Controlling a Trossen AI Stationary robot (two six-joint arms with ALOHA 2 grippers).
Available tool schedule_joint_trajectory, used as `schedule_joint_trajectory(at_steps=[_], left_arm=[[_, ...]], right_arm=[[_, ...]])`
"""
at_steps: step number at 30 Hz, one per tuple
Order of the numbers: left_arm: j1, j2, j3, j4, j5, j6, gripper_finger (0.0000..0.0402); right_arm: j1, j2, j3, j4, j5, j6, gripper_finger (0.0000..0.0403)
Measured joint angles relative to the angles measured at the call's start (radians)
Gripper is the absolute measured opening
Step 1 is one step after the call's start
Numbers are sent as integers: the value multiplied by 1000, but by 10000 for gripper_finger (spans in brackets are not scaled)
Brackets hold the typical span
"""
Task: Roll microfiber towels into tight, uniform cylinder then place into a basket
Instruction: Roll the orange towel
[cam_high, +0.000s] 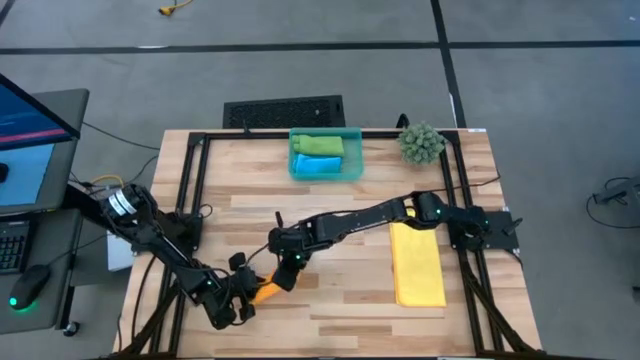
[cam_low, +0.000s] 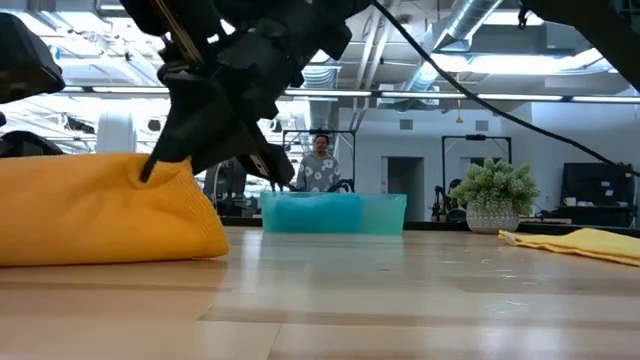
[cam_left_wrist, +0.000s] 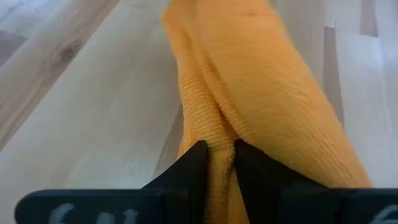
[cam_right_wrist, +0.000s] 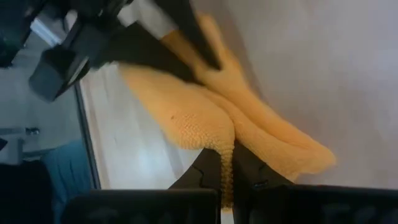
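The orange towel (cam_high: 267, 291) lies bunched on the desk (cam_high: 340, 300) near its front left. The left gripper (cam_left_wrist: 217, 163) has its fingers clenched on one end of it, and the right gripper (cam_right_wrist: 227, 168) pinches the other end. The yellow towel (cam_high: 417, 263) lies flat to the right. The green towel (cam_high: 320, 145) and blue towel (cam_high: 318, 165) sit in the basket (cam_high: 354, 150) at the back.

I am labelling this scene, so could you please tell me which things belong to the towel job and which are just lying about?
Part of the job:
- soft orange towel, pinched by left gripper and right gripper
- flat yellow towel
- green towel and blue towel inside translucent teal plastic basket

Lying about:
- spiky green plant ball
- black keyboard
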Motion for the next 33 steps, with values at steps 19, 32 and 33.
schedule_joint_trajectory(at_steps=[19, 32, 33], left_arm=[[-31, 2, 45, -16, -22, 120, 77], [-91, 2, 138, -244, -62, 88, 77], [-99, 2, 150, -274, -67, 76, 77]], right_arm=[[6, 8, -18, -109, 119, 23, 21], [4, 6, -50, -90, 145, 34, 21], [4, 6, -50, -93, 145, 34, 21]])
